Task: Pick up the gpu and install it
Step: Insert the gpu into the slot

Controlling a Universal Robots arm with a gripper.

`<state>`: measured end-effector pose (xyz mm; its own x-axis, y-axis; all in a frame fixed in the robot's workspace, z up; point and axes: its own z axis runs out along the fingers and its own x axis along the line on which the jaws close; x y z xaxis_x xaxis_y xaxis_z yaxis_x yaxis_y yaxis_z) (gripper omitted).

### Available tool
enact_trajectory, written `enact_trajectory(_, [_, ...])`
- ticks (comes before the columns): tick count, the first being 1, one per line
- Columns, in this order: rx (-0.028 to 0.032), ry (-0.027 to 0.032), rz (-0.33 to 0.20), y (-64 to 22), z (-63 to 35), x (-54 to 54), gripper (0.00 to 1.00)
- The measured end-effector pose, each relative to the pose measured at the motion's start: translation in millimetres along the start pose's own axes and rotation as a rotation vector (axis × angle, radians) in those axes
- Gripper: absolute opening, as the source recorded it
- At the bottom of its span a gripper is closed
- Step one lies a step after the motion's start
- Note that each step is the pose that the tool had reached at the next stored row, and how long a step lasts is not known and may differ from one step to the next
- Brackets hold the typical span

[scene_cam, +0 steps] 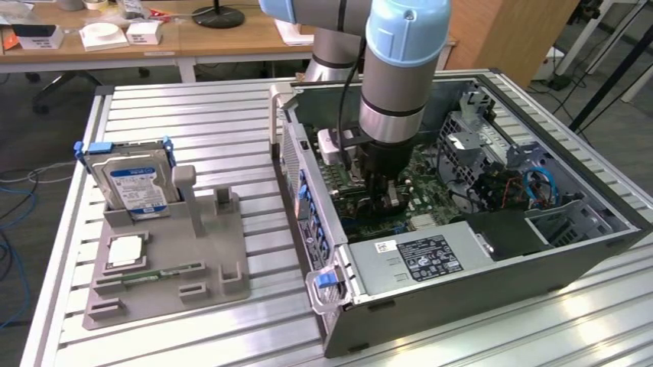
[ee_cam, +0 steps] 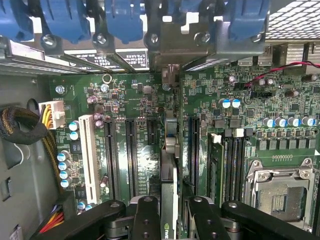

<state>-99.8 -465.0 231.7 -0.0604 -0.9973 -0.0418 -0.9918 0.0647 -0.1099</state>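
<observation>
Dark gpu (ee_cam: 170,170), edge-on, being pinched by the gripper (ee_cam: 170,220) above green motherboard (ee_cam: 145,110). Installation step proceeding; seating is likely calling for slot alignment.

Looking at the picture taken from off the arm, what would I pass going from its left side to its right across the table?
Hard drive standing in the grey holder tray → robot arm with its claw down inside the open computer case → blue cables in the case, towards the exterior view's right.
</observation>
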Motion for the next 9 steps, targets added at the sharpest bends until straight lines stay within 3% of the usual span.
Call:
enact_trajectory(5, [0.0005, -0.0008, 0.001, 0.3, 0.4, -0.1, 0.31])
enact_trajectory(8, [0.0001, -0.0001, 0.000, 0.0, 0.1, 0.0, 0.44])
enact_trajectory(9, [0.0001, -0.0001, 0.000, 0.0, 0.0, 0.0, 0.44])
